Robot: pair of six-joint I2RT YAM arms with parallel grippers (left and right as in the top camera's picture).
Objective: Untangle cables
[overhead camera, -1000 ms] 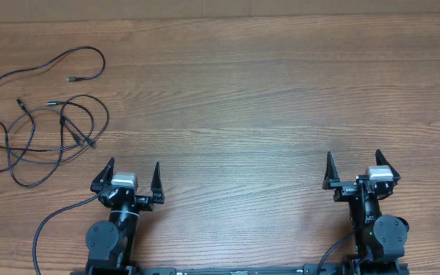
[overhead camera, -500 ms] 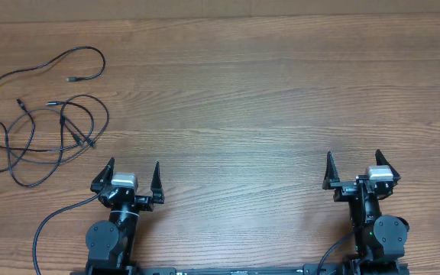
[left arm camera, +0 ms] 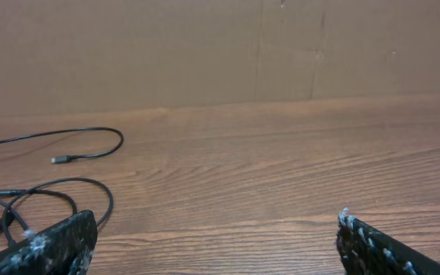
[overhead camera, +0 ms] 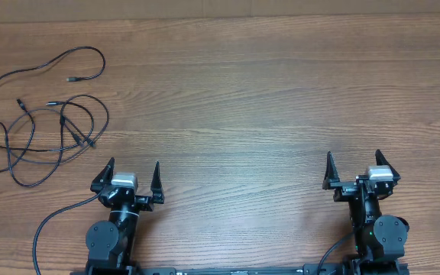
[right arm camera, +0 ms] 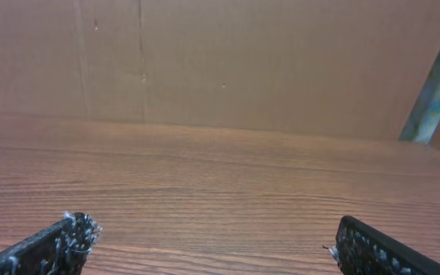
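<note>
The cables (overhead camera: pixel 61 114) lie tangled on the worktop (overhead camera: pixel 243 99), far left. The left fingers (overhead camera: pixel 110 172) and right fingers (overhead camera: pixel 329 172) stand wide open, empty.

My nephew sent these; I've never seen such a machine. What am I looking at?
Two robot arms sit at one edge of a wooden table. One picture looks straight down; the other two come from cameras on each wrist, so the dark tips at their bottom corners are that arm's own fingers. The left tool and right tool are both open, holding nothing. Thin black cables lie tangled on the table, ahead and left of the left arm; its wrist camera shows part of them.
</note>
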